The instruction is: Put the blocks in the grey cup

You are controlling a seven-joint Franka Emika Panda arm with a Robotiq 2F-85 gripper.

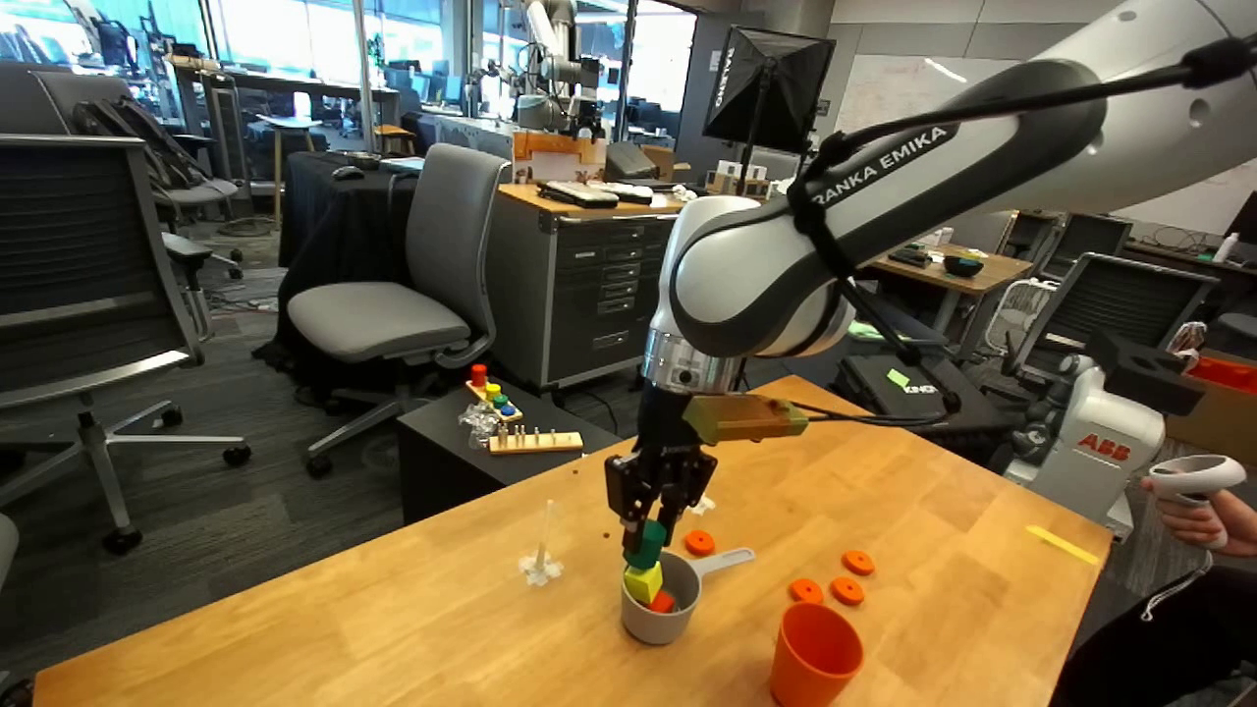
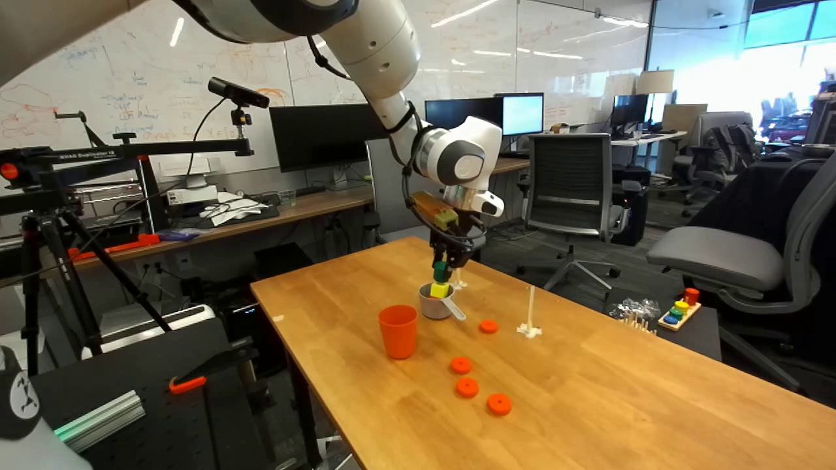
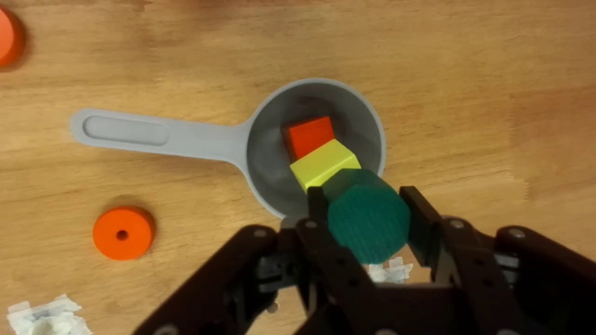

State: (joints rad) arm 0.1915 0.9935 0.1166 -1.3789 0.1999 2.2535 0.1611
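The black two-fingered claw [image 3: 365, 207] was closed around a dark green faceted block [image 1: 645, 546], holding it over the edge of the short, round, straight-handled grey cup [image 1: 650, 629]. Below the claw, in that cup, sat a yellow angular block [image 3: 325, 163] and an orange-red angular block [image 3: 312, 135]; whether green touched yellow could not be told. Apart from the claw, on the wooden table [image 2: 588, 405], were a taller bright orange cup [image 2: 398, 338] and four round orange discs [image 2: 466, 391].
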